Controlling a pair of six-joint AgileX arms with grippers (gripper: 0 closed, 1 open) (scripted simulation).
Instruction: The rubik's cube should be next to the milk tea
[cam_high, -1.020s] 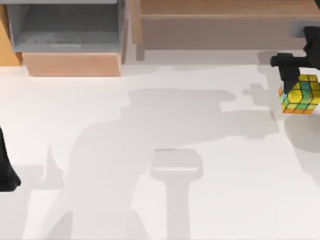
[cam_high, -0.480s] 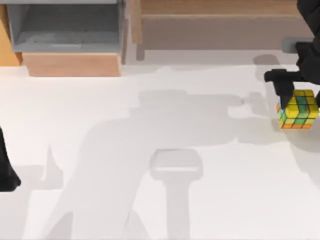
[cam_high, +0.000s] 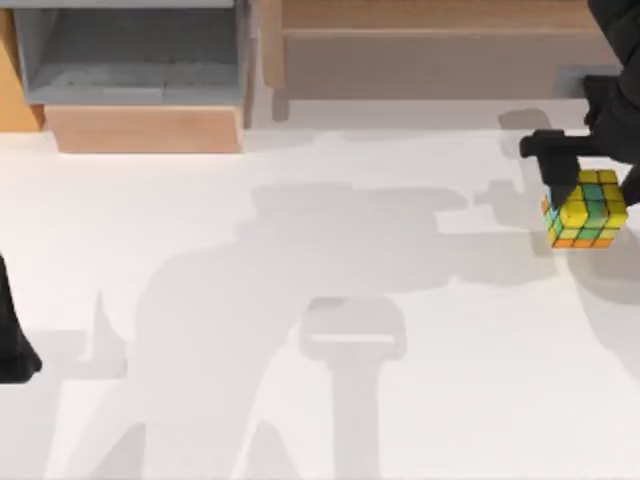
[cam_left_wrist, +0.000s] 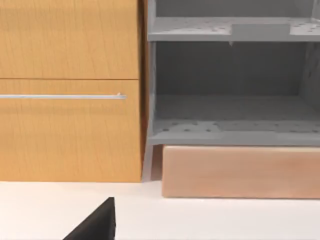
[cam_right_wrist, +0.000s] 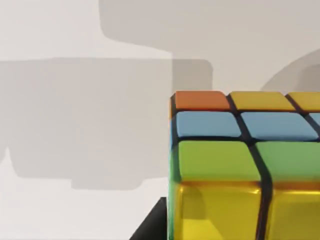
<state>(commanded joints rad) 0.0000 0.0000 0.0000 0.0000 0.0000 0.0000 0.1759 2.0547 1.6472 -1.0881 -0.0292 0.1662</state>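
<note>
At the right edge of the top view, a little above mid-height, the rubik's cube (cam_high: 587, 208) sits in the jaws of the right gripper (cam_high: 590, 185), whose dark fingers close on it from above; whether it touches the white bench (cam_high: 300, 300) or hangs just over it cannot be told. The cube has no long axis; it is turned slightly askew to the frame edges, mostly yellow and green squares facing up and an orange row along its lower edge. In the right wrist view the cube (cam_right_wrist: 245, 170) shows orange, blue, green and yellow rows against the bench (cam_right_wrist: 75, 125). The left arm (cam_high: 12, 330) is parked at the left edge; its jaws' state cannot be told. A grey shelf unit (cam_high: 130, 50) and wooden cabinet (cam_left_wrist: 70, 90) stand upper left.
</note>
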